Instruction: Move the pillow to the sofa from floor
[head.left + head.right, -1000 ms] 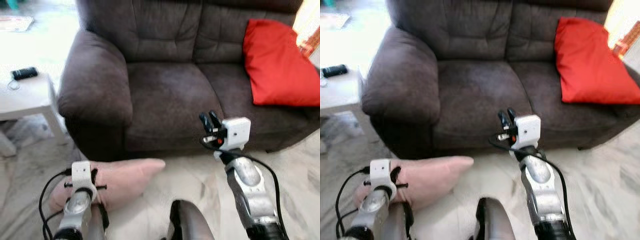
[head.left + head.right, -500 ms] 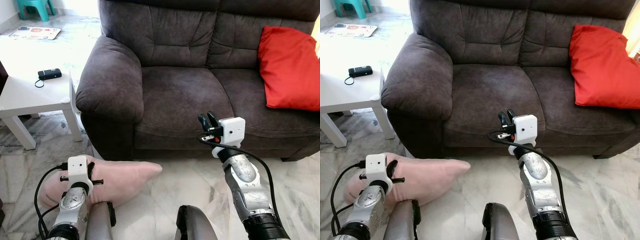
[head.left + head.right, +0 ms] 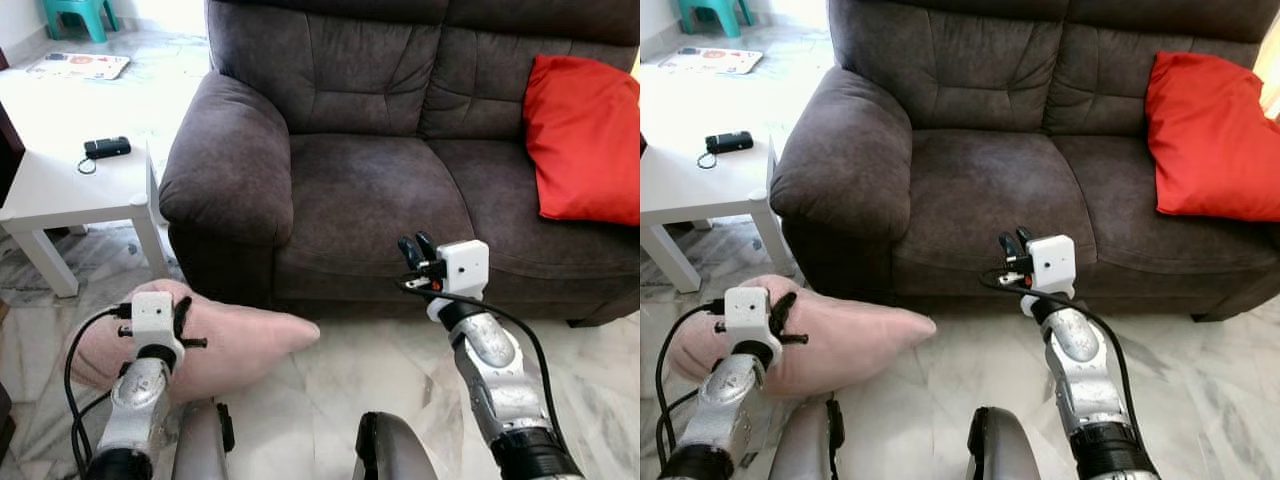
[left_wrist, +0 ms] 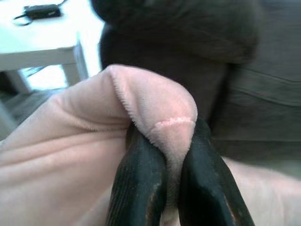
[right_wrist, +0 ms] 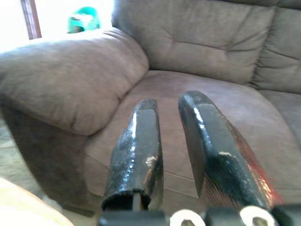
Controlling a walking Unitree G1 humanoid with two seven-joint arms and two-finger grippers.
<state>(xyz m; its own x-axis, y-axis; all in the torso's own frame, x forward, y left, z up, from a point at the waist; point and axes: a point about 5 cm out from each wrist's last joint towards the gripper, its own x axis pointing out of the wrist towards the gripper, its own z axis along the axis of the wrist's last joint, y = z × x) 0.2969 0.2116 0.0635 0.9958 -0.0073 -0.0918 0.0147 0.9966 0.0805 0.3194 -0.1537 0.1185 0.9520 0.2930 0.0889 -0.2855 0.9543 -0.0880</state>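
Note:
A pale pink pillow (image 3: 235, 338) hangs low over the marble floor at the front left, beside the sofa's left armrest. My left gripper (image 4: 171, 155) is shut on a pinched fold of the pillow (image 4: 70, 141), its black fingers (image 4: 141, 183) clamping the fabric. The dark brown sofa (image 3: 370, 190) stands straight ahead. My right gripper (image 3: 417, 249) hovers in front of the seat's front edge, its fingers (image 5: 141, 146) close together with a narrow gap and nothing between them.
A red cushion (image 3: 585, 140) leans at the sofa's right end. A white side table (image 3: 70, 195) with a small black device (image 3: 107, 147) stands to the left of the armrest. A teal stool (image 3: 78, 10) and a mat (image 3: 80, 65) lie farther back.
The camera steadied and shifted, so the sofa sits a bit differently in frame. My left gripper has risen slightly with the pink pillow in it. The right gripper holds about the same pose.

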